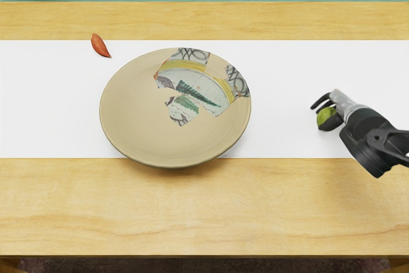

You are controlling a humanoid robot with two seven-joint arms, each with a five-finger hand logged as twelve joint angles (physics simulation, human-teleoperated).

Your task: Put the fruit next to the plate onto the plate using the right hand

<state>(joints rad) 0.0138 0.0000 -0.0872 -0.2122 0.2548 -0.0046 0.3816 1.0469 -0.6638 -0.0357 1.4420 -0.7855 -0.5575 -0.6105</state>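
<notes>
Head view: right hand (340,109) clasps fruit (325,117)

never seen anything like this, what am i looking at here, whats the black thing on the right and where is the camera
This is a simulator's render, not a photo. The one picture comes from the camera in the robot's head, looking down at a slant on a wooden table with a white strip across it. The black and grey thing entering from the right is the robot's right arm, which ends in a five-finger robot hand. Its fingers are curled around a small green fruit, off to the right of the plate. That plate is beige with a patterned patch and sits mid-table. A small orange-red object lies on the strip's far left. The left arm is out of view.
</notes>
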